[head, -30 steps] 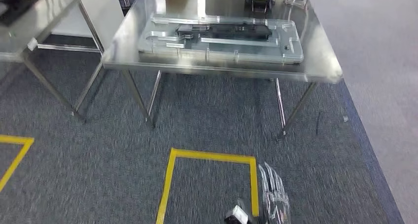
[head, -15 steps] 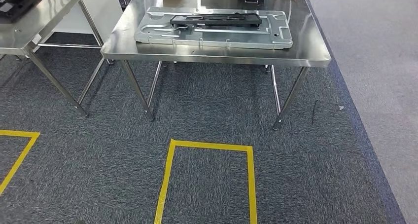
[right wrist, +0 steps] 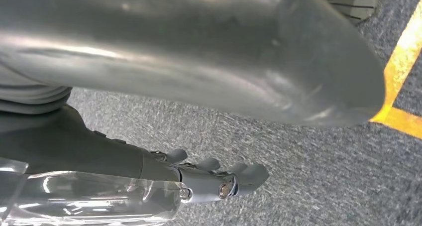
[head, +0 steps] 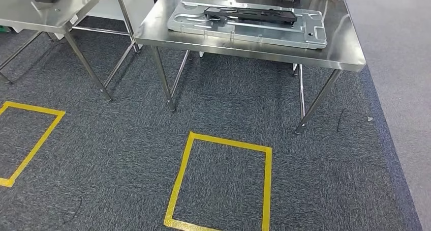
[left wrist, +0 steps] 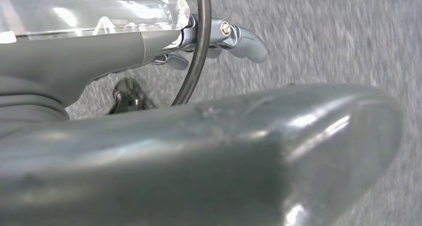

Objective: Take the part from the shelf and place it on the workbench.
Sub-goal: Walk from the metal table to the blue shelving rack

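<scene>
Desk (head: 350, 58) with the black part (head: 251, 15) on its metal tray (head: 195, 23) slid rightward as I turned, both hands, left hand (left wrist: 219, 37) and right hand (right wrist: 209, 178), hanging loose with nothing held, so I reckon placing's done.

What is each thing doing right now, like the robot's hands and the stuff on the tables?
left hand: hanging over the carpet, holding nothing.
right hand: hanging over the carpet, holding nothing.
silver plate: lying flat on the table.
black part: lying flat on the silver plate.
yellow tape square: stuck flat on the carpet.
</scene>
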Controlling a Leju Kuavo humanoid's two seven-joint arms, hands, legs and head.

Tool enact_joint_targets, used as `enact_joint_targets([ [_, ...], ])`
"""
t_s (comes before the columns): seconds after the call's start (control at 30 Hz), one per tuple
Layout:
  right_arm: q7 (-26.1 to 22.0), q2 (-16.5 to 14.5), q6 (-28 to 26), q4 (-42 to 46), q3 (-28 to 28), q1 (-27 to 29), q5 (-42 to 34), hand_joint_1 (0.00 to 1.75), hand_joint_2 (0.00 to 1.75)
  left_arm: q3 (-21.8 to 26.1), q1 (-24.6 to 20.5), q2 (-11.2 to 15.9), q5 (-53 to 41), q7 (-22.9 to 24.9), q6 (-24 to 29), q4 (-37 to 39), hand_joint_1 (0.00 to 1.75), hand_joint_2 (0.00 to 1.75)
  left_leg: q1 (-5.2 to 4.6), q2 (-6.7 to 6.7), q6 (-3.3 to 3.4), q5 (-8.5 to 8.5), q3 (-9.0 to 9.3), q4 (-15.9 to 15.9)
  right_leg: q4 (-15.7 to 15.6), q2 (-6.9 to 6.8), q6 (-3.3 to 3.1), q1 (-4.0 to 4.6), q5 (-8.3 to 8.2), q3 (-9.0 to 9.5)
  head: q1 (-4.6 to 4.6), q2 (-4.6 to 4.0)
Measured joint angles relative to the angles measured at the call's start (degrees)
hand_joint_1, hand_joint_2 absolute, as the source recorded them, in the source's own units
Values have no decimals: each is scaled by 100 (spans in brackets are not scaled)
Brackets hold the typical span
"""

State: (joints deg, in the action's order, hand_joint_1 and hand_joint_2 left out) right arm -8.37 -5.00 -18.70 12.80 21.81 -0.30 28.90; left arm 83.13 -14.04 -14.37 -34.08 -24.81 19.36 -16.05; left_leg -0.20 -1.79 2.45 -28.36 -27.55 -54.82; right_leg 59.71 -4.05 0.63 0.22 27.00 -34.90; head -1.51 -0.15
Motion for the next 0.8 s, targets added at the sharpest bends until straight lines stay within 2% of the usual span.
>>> enact_joint_targets([
  [0.07, 32, 11, 5, -31, -2, 4, 11, 0, 0, -35, -2, 2, 11, 9, 17, -7, 0, 0, 18, 97, 36, 93, -60, 21, 652, 292, 67, -39, 432, -275, 1, 0],
  [0.1, 41, 13, 6, -45, -2, 8, 14, 0, 0, -44, 0, 3, 15, 10, 20, -10, 0, 0, 19, 151, 40, 121, -102, 11, 1033, 355, 94, -59, 622, -427, 1, 0],
  [0.13, 50, 14, 7, -57, -2, 12, 16, 0, 0, -49, 6, 3, 20, 10, 22, -12, 0, 0, 20, 215, 34, 142, -141, -6, 1293, 376, 118, -79, 713, -517, 1, 0],
  [0.17, 59, 15, 13, -66, -3, 16, 24, 0, 0, -50, 16, 3, 24, 13, 23, -12, 0, 0, 24, 279, 26, 153, -173, -29, 1352, 383, 139, -97, 689, -507, 1, 0],
  [0.2, 82, 16, 31, -72, -4, 17, 40, 0, 0, -54, 24, 2, 27, 19, 24, -13, 0, 0, 31, 347, 17, 157, -197, -57, 1171, 392, 154, -117, 558, -380, 1, 0],
  [0.23, 121, 19, 70, -78, -9, 18, 72, 0, 0, -63, 27, -1, 27, 28, 26, -13, 0, 0, 39, 412, 1, 154, -214, -90, 802, 438, 164, -140, 367, -160, 1, 0],
  [0.27, 178, 21, 131, -87, -18, 19, 115, 0, 0, -81, 26, -4, 23, 40, 29, -13, 0, 0, 43, 468, -22, 143, -239, -131, 389, 564, 165, -164, 224, 74, 1, 0],
  [0.3, 248, 23, 210, -99, -32, 21, 165, 0, 0, -111, 18, -7, 11, 56, 32, -13, 0, 0, 42, 522, -54, 130, -270, -180, 58, 682, 152, -178, 129, 248, 0, 0],
  [0.33, 320, 25, 296, -110, -56, 22, 220, 0, 0, -152, 7, -8, -4, 72, 35, -13, 0, 0, 43, 566, -94, 123, -305, -218, -136, 773, 127, -181, 98, 343, 0, 0],
  [0.37, 390, 24, 377, -120, -85, 22, 271, 0, 0, -200, -3, -8, -28, 90, 38, -13, 0, 0, 44, 611, -135, 125, -341, -241, -194, 815, 92, -173, 118, 363, -1, 0],
  [0.43, 503, 9, 523, -131, -151, 11, 348, 0, 0, -306, -12, -9, -70, 134, 44, -13, 0, 0, 57, 689, -213, 136, -387, -253, -205, 689, 4, -163, 100, 356, 0, 0],
  [0.5, 603, -13, 681, -139, -195, 6, 385, 0, 0, -414, -15, -12, -107, 182, 49, -13, 0, 0, 62, 572, -271, 4, -487, -441, -245, 553, -89, -179, 75, 368, 0, 0],
  [0.53, 659, -21, 779, -145, -209, 10, 397, 0, 0, -469, -20, -16, -122, 209, 50, -13, 0, 0, 70, 458, -294, -154, -605, -699, -260, 482, -126, -178, 67, 370, -1, 0],
  [0.6, 783, -21, 996, -160, -238, 24, 418, 0, 0, -593, -28, -28, -134, 274, 55, -13, 0, 0, 91, 284, -341, -536, -960, -1462, -257, 334, -161, -150, 71, 363, 0, 0],
  [0.63, 839, -22, 1088, -168, -251, 28, 430, 0, 0, -650, -26, -32, -132, 304, 62, -13, 0, 0, 100, 250, -360, -645, -1101, -1776, -254, 262, -164, -137, 73, 360, -1, 0],
  [0.67, 883, -23, 1160, -174, -262, 28, 440, 0, 0, -705, -21, -34, -127, 330, 71, -13, 0, 0, 104, 230, -370, -649, -1155, -1908, -249, 193, -164, -131, 76, 359, 0, 0],
  [0.7, 920, -26, 1214, -178, -270, 25, 450, 0, 0, -752, -17, -35, -119, 350, 83, -14, 0, 0, 105, 209, -371, -542, -1096, -1809, -245, 131, -161, -128, 80, 360, -1, 0],
  [0.73, 947, -30, 1254, -179, -279, 22, 462, 0, 0, -797, -16, -35, -102, 362, 96, -18, 0, 0, 104, 164, -362, -354, -924, -1488, -242, 71, -154, -128, 86, 368, -1, 0],
  [0.8, 997, -43, 1322, -179, -292, 19, 486, 0, 0, -891, -35, -34, -41, 375, 128, -26, 0, 0, 79, -52, -311, -42, -507, -672, -230, -43, -117, -110, 106, 390, -1, 0],
])
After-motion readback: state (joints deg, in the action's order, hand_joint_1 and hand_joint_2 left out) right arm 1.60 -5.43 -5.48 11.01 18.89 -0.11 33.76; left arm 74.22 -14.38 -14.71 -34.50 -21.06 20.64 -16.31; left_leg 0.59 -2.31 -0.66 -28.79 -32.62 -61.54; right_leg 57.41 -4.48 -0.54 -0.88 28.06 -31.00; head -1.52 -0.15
